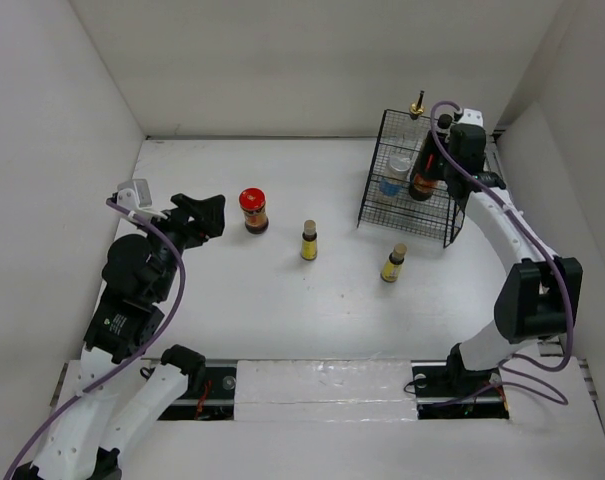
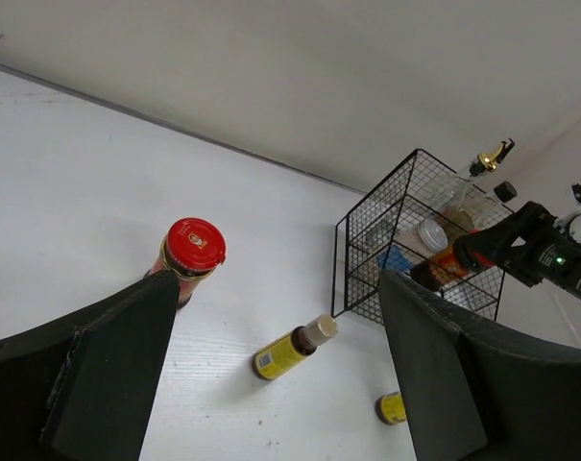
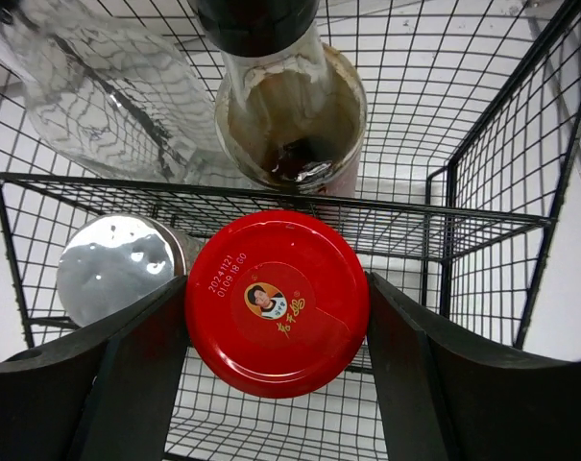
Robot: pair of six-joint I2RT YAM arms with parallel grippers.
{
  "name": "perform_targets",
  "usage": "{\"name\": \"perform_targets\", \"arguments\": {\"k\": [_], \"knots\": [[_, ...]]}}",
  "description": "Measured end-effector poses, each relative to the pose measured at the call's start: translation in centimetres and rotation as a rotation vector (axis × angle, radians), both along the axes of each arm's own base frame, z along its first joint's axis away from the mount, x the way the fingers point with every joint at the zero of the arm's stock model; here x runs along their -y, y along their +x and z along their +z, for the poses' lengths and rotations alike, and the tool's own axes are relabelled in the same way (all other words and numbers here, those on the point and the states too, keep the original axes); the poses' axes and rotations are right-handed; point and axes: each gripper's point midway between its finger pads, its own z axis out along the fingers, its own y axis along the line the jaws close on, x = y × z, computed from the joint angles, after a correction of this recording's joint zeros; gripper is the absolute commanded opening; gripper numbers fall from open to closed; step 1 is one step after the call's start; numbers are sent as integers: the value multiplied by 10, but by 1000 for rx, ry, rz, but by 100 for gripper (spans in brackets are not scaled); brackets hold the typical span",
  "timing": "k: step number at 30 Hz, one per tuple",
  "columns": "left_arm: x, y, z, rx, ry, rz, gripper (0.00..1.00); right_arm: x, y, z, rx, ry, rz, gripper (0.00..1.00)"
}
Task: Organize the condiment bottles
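- Right gripper [image 3: 276,288]: jaws set wide and closed on the held jar [image 3: 277,331], one finger against each side of its lid.
- Held jar: upright, long axis vertical, seen lid-on. The red lid carries a small round portrait mark and a printed date. It sits inside the basket [image 3: 492,221], in the compartment at the lower centre of the right wrist frame.
- Shaker [image 3: 117,269]: upright, silver top, just left of the held jar in the same row.
- Dark bottle [image 3: 290,125]: upright, black cap, behind a wire divider in the upper centre of the frame.
- Clear bottle [image 3: 88,86]: at upper left, beside the dark bottle. In the top view its gold spout rises above the basket rim.
- Basket: in the upper right of the top view, near the back and right walls.
- Left gripper [image 1: 204,213]: jaws wide apart, holding nothing, at centre left of the top view and pointing toward the loose jar [image 1: 253,210].
- Loose jar: upright, red lid, just right of the left gripper and apart from it.
- Mid bottle [image 1: 309,240] and right bottle [image 1: 393,263]: tiny, yellow-labelled, upright, well apart from each other.
- Table [image 1: 282,320]: open surface lies between these three items and toward the lower frame.
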Motion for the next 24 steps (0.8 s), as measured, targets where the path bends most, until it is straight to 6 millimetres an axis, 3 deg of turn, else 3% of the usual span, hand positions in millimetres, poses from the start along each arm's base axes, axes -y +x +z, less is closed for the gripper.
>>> {"name": "perform_targets", "arguments": {"k": [9, 11, 13, 15, 20, 22, 24], "knots": [[2, 0, 0, 0, 0, -9, 81, -9, 13, -52, -71, -25, -3, 69], [2, 0, 0, 0, 0, -11, 81, -9, 14, -49, -59, -24, -6, 71], [2, 0, 0, 0, 0, -12, 81, -10, 16, -51, -60, -21, -7, 79], [2, 0, 0, 0, 0, -12, 81, -10, 18, -49, -49, -18, -6, 88], [2, 0, 0, 0, 0, -11, 81, -10, 16, -37, -23, -12, -9, 99], [2, 0, 0, 0, 0, -11, 81, -9, 11, -19, 13, -7, -14, 100], [2, 0, 0, 0, 0, -12, 81, -9, 3, 14, 82, -3, -18, 100]]}}
